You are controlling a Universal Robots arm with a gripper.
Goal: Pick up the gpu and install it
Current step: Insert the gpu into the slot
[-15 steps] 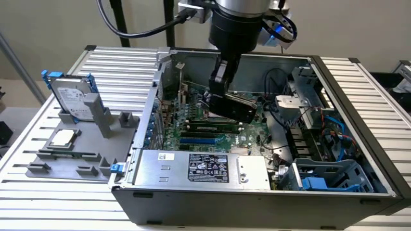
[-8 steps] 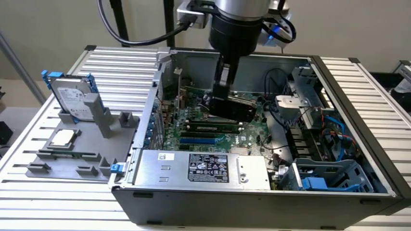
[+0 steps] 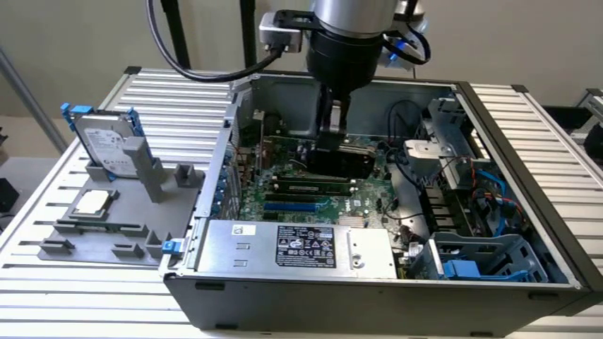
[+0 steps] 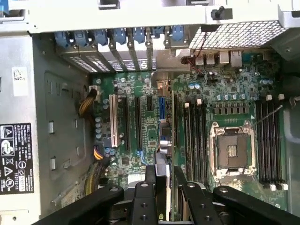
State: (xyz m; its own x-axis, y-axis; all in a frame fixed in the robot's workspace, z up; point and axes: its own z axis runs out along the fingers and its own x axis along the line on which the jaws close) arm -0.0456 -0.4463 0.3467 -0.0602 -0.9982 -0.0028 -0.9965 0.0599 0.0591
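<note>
Slatted metal forms the table (image 3: pixel 38 296), and most of it is taken up by an open computer case (image 3: pixel 377 300) lying on its side. The floor of the case is covered by the large green motherboard (image 3: pixel 368 194), with a silver power supply (image 3: pixel 301 247) set along the lower edge of the frame. The arm (image 3: pixel 349 42) is lowered into the case from the upper centre of the frame. A grey fixture (image 3: pixel 141 212) is placed on the table at the exterior view's left, well apart from the arm, and a hard drive in a blue frame (image 3: pixel 102 141) is stood upright in it.

The gripper (image 3: pixel 332 145) is held low over the middle of the motherboard. In the wrist view the gripper (image 4: pixel 164 174) is seen pressed together on a thin board viewed edge-on, which is judged to be the gpu (image 4: pixel 163 145). The gpu is thus carried in the gripper, upright on its edge, directly under the wrist. Its long axis is laid parallel to the row of expansion slots and pointed toward the slot covers in the rear wall of the case. It is lined up over, or just beside, the blue slot (image 4: pixel 161 105), between the white slot (image 4: pixel 112 119) and the empty processor socket (image 4: pixel 232 150). Whether its lower edge is touching the slot cannot be told.
</note>
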